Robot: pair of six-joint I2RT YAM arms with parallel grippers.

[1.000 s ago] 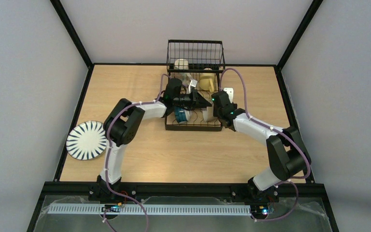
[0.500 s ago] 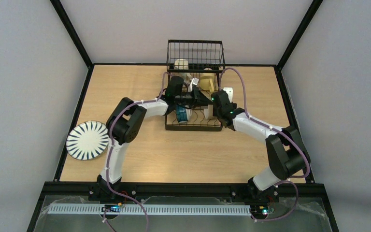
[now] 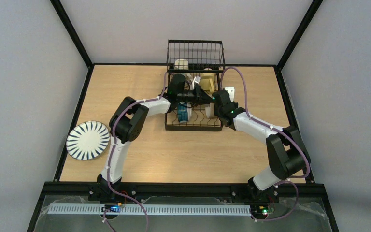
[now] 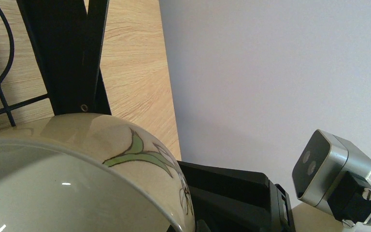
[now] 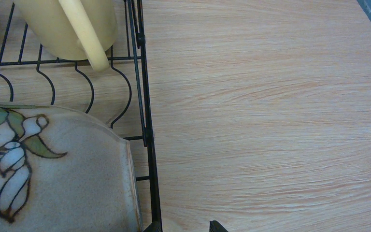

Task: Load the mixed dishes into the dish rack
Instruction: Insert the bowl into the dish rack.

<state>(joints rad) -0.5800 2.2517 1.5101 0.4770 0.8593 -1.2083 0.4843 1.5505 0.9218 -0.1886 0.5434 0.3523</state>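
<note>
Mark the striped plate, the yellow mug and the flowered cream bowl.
striped plate (image 3: 88,140), top view, centre of its face
yellow mug (image 5: 43,24), right wrist view, side wall
flowered cream bowl (image 5: 77,188), right wrist view, outer wall

We find the left arm (image 3: 125,124) and right arm (image 3: 257,128) built alike: white tapered links between chunky black joints, a purple cable (image 3: 243,84) along each, small green lights (image 3: 213,97), black bases (image 3: 107,191) and a silver two-lens wrist camera (image 4: 331,166).
</note>
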